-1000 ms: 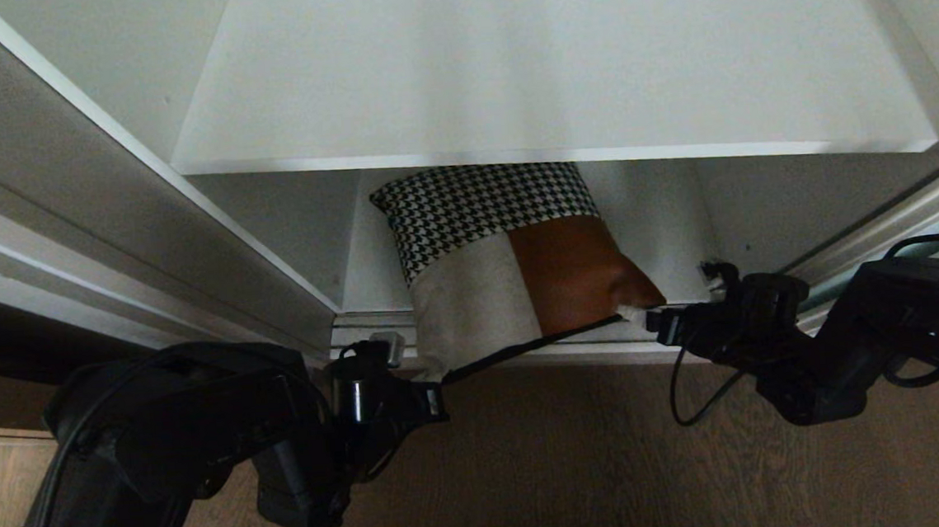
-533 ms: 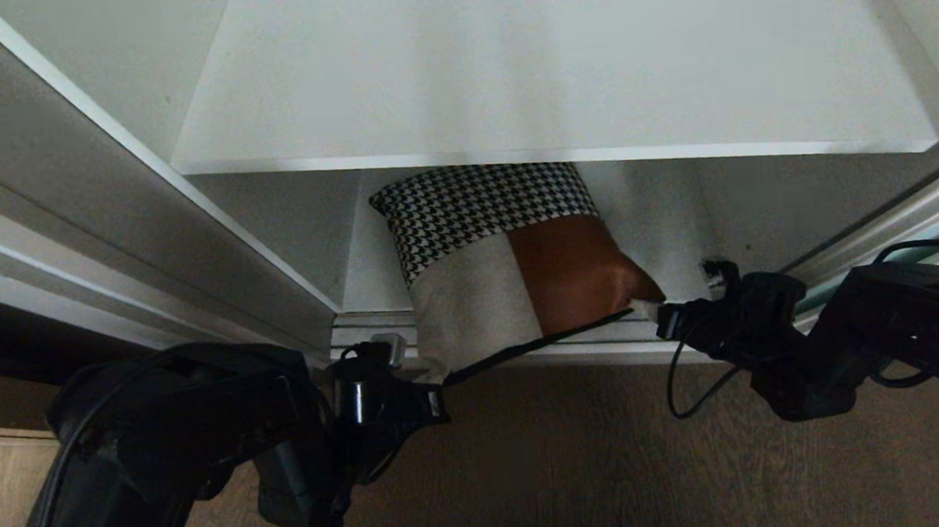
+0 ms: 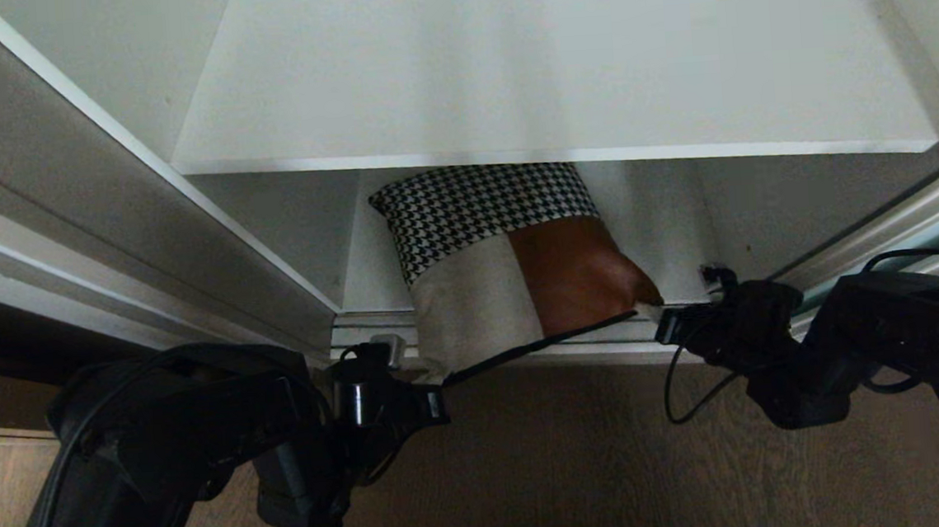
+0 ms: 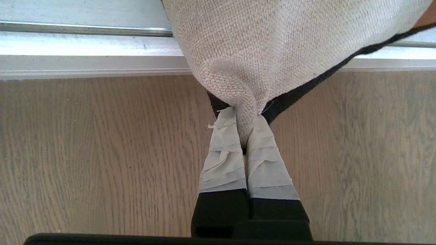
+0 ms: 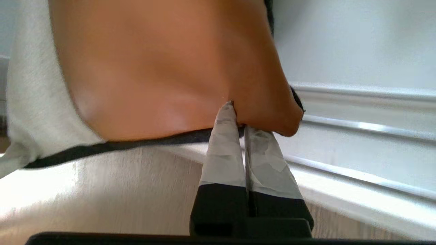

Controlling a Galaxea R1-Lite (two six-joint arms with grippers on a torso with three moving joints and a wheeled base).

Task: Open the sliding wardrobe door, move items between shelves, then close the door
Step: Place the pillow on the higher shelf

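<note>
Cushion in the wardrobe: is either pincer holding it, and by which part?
Both. Left pincer pinches the cushion by its white front corner; right pincer is shut on the rust-orange front corner beside the black seam.

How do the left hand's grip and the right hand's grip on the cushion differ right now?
The left hand pinches the cream woven corner of the cushion; the right hand pinches its rust-orange corner. In the head view the left hand sits lower, out over the wooden floor, while the right hand is higher, level with the silver door track. Both are shut on fabric at the black-piped front edge.
</note>
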